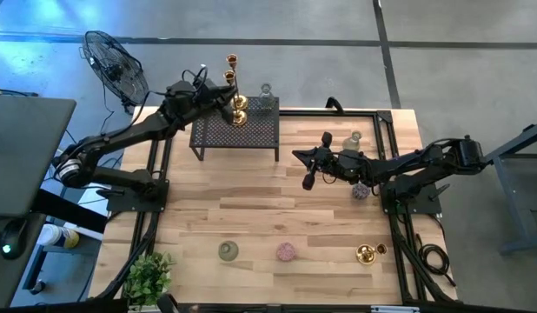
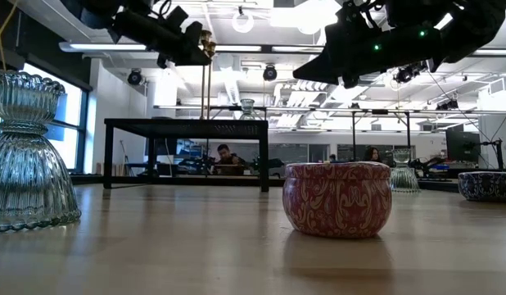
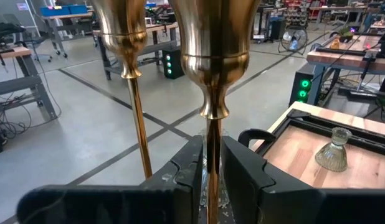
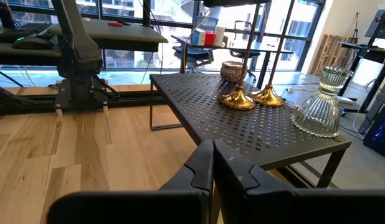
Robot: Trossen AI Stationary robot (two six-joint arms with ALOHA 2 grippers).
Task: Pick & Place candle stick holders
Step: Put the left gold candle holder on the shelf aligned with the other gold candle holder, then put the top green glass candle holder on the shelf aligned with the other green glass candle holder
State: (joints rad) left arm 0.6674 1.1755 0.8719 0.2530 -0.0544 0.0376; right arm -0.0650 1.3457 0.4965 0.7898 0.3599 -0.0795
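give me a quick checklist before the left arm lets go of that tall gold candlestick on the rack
1. Left claw around the stem of the held tall candlestick: ok, fingers sit on both sides of the stem.
2. Its base resting flat on the black mesh rack: ok, both gold bases look seated on the mesh.
3. Room from the second tall candlestick: not ok, the two bases are touching or nearly so.
4. Room from the glass holder on the rack: ok, it stands apart.
5. Right claw out of the way: ok, shut, empty, off to the side of the rack.
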